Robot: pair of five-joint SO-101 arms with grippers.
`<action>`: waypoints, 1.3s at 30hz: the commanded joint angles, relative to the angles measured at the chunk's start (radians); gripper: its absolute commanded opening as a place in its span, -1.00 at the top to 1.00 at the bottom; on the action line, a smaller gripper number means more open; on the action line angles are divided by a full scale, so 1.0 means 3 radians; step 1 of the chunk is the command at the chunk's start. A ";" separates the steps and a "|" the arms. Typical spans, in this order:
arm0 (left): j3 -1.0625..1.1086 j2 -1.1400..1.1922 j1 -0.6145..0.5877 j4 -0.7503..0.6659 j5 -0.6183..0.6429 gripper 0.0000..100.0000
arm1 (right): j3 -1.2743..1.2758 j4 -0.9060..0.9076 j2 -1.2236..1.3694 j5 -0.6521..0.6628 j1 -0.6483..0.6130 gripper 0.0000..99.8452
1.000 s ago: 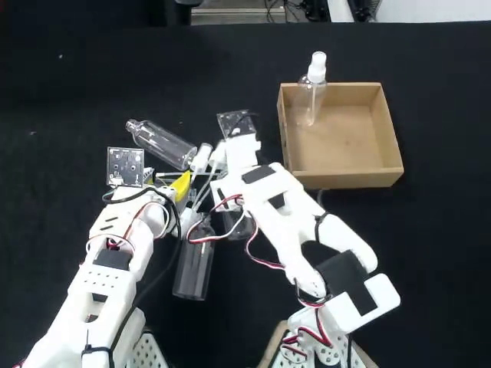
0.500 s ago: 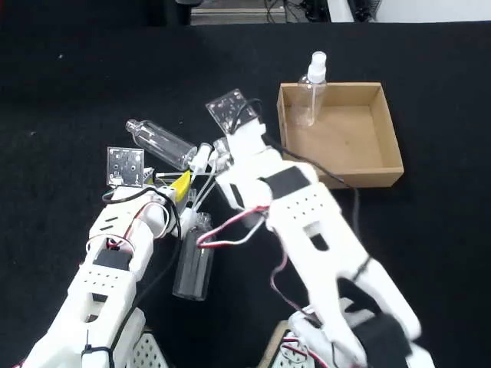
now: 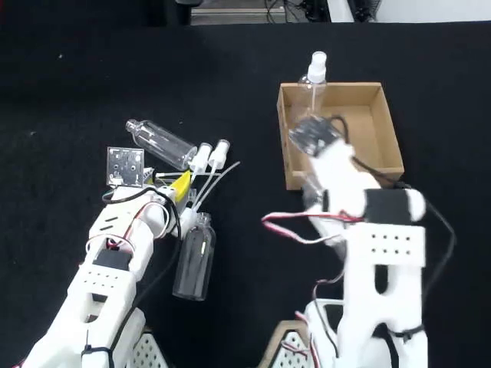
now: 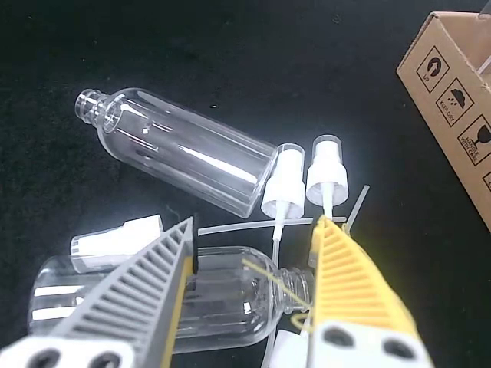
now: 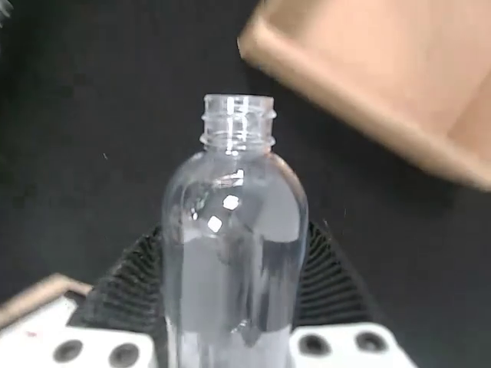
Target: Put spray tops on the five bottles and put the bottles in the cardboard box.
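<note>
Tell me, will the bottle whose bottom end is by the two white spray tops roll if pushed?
Probably: the bottle is round and lies on its side. It looks empty, so it is likely light and easy to knock.

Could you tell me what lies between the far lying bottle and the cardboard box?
High view: two spray tops beside the bottle, then bare table.

Likely a robotics lab: black-draped table (image 3: 69, 69), white left arm (image 3: 107, 268) and right arm (image 3: 383, 253) showing bare servo wiring (image 3: 295, 224), loose cables (image 3: 291, 9) behind.
</note>
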 commanded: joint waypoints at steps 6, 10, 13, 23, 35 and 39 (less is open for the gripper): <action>-0.0095 -0.0077 -0.0003 -0.0082 0.0005 0.52 | 0.0667 -0.1141 -0.0074 0.0972 0.1944 0.90; -0.0095 -0.0077 -0.0003 -0.0082 0.0005 0.52 | 0.1123 -0.2046 0.0202 0.1100 0.2470 0.90; -0.0090 -0.0077 -0.0003 -0.0082 0.0005 0.52 | 0.1210 -0.2537 0.0606 0.1100 0.2670 0.90; -0.0090 -0.0077 -0.0003 -0.0082 0.0005 0.52 | 0.0079 -0.1734 0.2043 0.1089 0.2680 0.54; -0.0090 -0.0077 -0.0003 -0.0082 0.0005 0.52 | -0.0990 -0.0829 0.2862 0.1110 0.2741 0.40; -0.0090 -0.0077 -0.0003 -0.0082 0.0005 0.52 | -0.0974 -0.0834 0.2790 0.1432 0.2936 0.40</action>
